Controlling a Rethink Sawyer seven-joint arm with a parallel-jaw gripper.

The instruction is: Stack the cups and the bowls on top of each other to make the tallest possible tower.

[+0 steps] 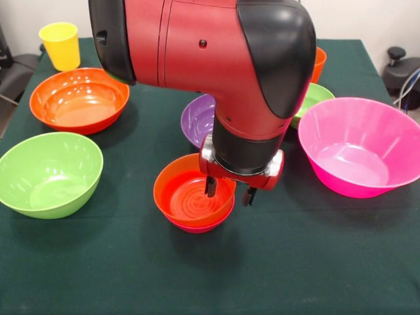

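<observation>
The tower stands at the table's middle: a small orange bowl (187, 193) nested in a small red-magenta bowl (197, 228). My gripper (229, 191) hangs over the tower's right rim, open, with one finger (210, 186) inside the orange bowl and the other outside it. A purple bowl (197, 119) sits just behind, partly hidden by the arm. The yellow cup (60, 44) stands at the far left. An orange cup (319, 64) peeks out behind the arm at the right. The purple cup is hidden.
A large orange bowl (79, 98) and a large lime green bowl (49, 172) sit at the left. A huge pink bowl (361, 147) sits at the right, with a small green bowl (315, 97) behind it. The arm's bulk (216, 52) covers the far middle.
</observation>
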